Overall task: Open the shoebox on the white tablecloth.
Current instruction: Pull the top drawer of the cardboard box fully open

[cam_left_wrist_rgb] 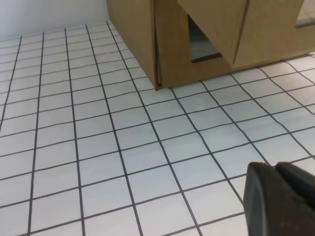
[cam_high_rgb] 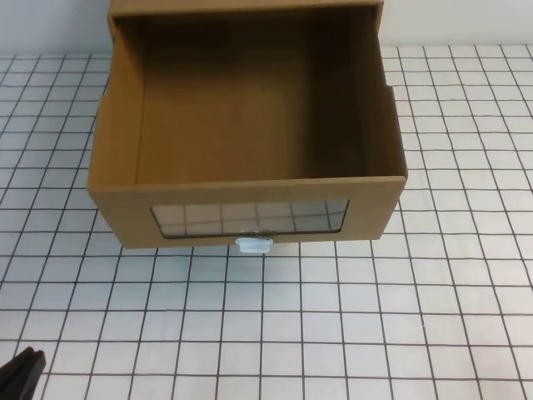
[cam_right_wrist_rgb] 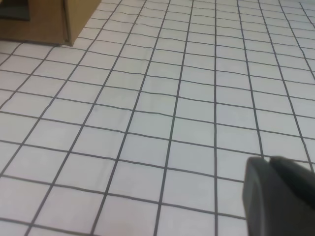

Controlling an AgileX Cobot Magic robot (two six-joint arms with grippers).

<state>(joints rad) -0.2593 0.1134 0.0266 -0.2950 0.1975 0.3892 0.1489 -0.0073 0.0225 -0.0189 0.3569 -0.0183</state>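
The brown cardboard shoebox (cam_high_rgb: 250, 125) stands at the back middle of the white tablecloth (cam_high_rgb: 333, 317). Its drawer is pulled out toward me and shows an empty inside. The drawer front has a clear window (cam_high_rgb: 250, 218) with a small white pull tab (cam_high_rgb: 254, 245) below it. My left gripper (cam_left_wrist_rgb: 275, 167) is shut, empty, low over the cloth, well in front of and left of the box (cam_left_wrist_rgb: 197, 39); its dark tip shows at the bottom left corner (cam_high_rgb: 21, 371) of the high view. My right gripper (cam_right_wrist_rgb: 269, 160) is shut on nothing, over the cloth, with a box corner (cam_right_wrist_rgb: 44, 19) far to its upper left.
The gridded cloth covers the whole table around the box. A pale wall (cam_high_rgb: 50, 25) rises behind the table's far edge. Nothing else lies on the cloth in these views.
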